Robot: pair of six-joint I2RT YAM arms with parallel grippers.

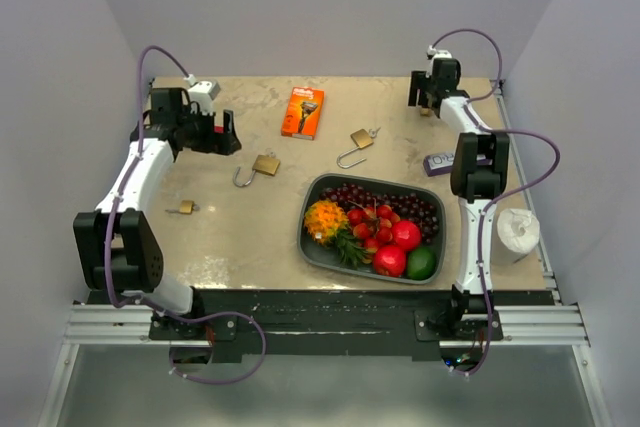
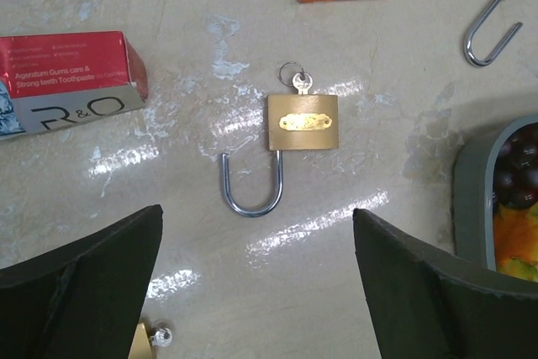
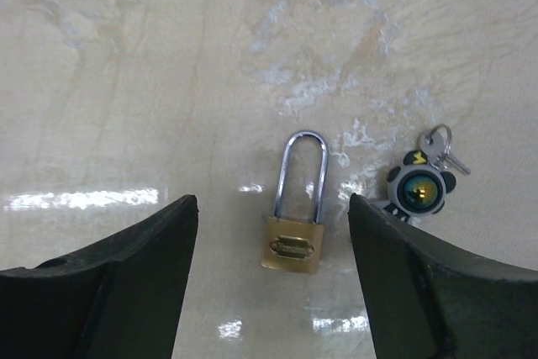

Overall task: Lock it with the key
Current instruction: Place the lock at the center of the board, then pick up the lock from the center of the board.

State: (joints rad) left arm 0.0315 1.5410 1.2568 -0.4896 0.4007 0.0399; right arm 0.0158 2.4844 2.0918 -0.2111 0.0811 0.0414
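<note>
The left claw (image 2: 257, 212) is spread wide and holds nothing. Just ahead of it, centred between its fingers, the open padlock (image 2: 303, 122) lies flat on the tabletop (image 2: 403, 65). Its shackle is swung out and curves back toward the claw, and the key (image 2: 301, 83) sticks out of the body's far end. The right claw (image 3: 272, 201), also wide and empty, frames a closed padlock (image 3: 292, 245) whose shackle points away, with a key fob (image 3: 418, 189) near it.

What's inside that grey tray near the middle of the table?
The tray holds dark grapes, red apples, a green fruit and an orange fruit. The pile covers its floor, so anything underneath is hidden.
</note>
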